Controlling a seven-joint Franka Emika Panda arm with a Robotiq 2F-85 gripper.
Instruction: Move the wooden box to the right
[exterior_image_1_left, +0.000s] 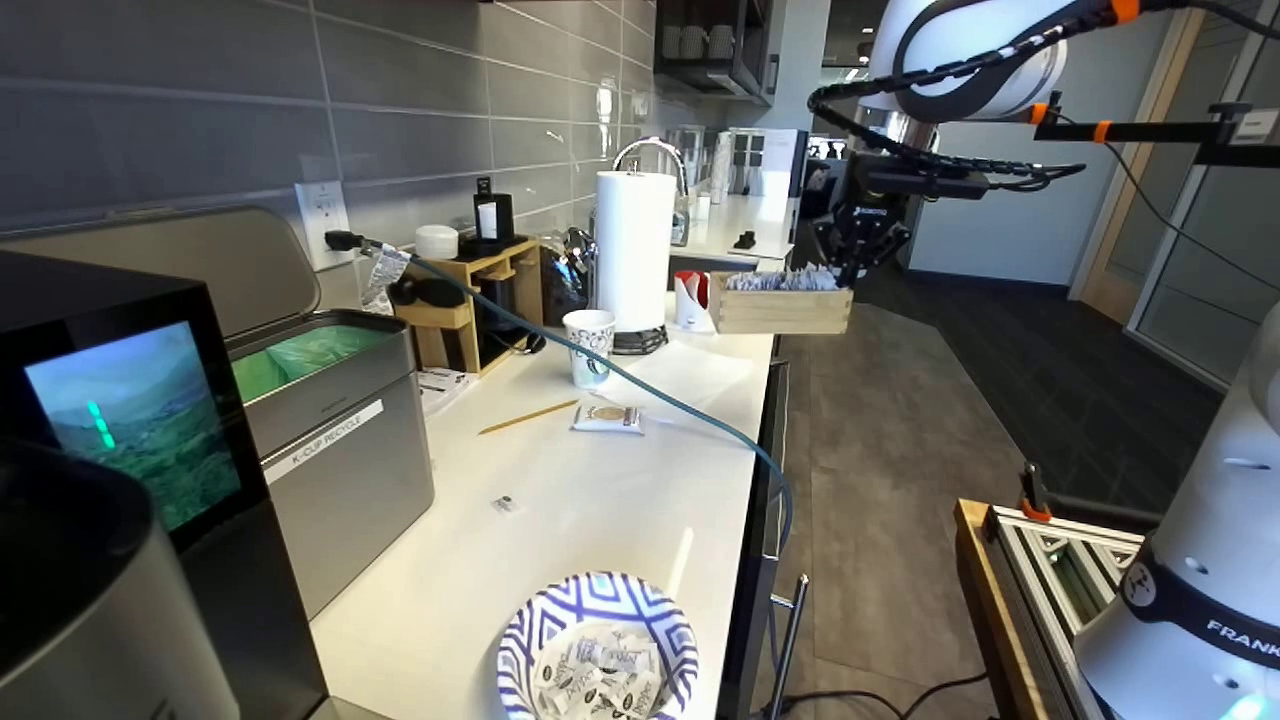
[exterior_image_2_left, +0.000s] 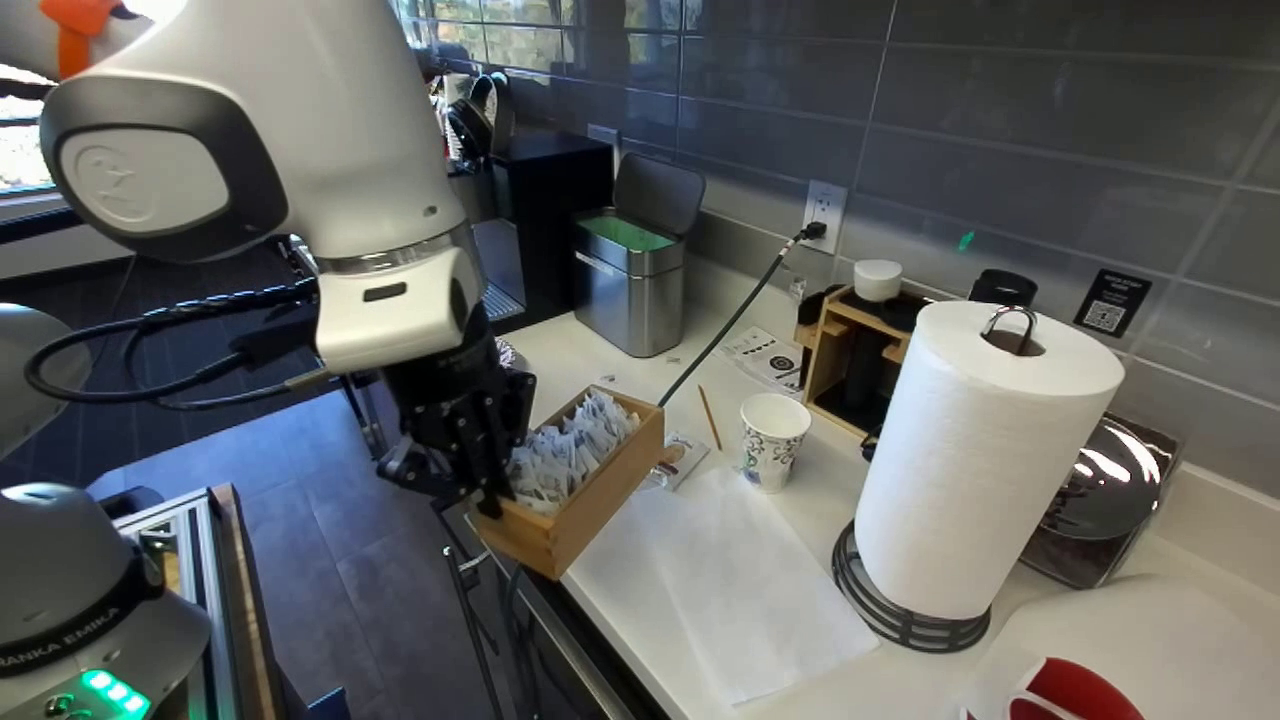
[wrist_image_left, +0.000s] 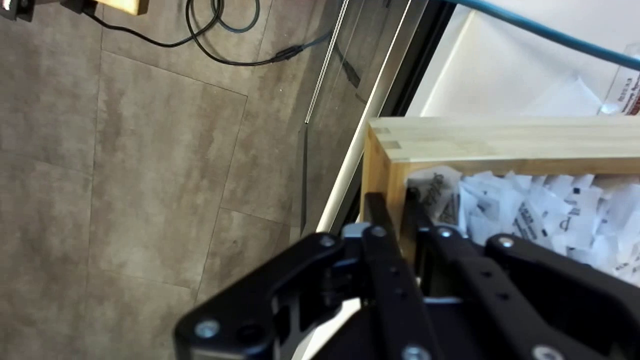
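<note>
The wooden box (exterior_image_1_left: 783, 312) is pale, long and open-topped, and full of small white packets. In both exterior views it juts out past the counter's front edge and looks raised above the counter; it also shows in an exterior view (exterior_image_2_left: 612, 490). My gripper (exterior_image_1_left: 848, 272) is at the box's end over the floor side, also seen in an exterior view (exterior_image_2_left: 490, 498). In the wrist view the fingers (wrist_image_left: 394, 197) straddle the box's end wall, one outside and one inside, and are closed on it. The box (wrist_image_left: 500, 139) runs out of that view at the right.
A paper towel roll (exterior_image_2_left: 970, 460), a paper cup (exterior_image_2_left: 775, 440) and white paper sheets (exterior_image_2_left: 740, 590) are on the counter near the box. A blue cable (exterior_image_1_left: 690, 408) crosses the counter. A blue-patterned plate (exterior_image_1_left: 598, 588) holds packets. A red-and-white cup (exterior_image_1_left: 690, 300) stands beside the roll.
</note>
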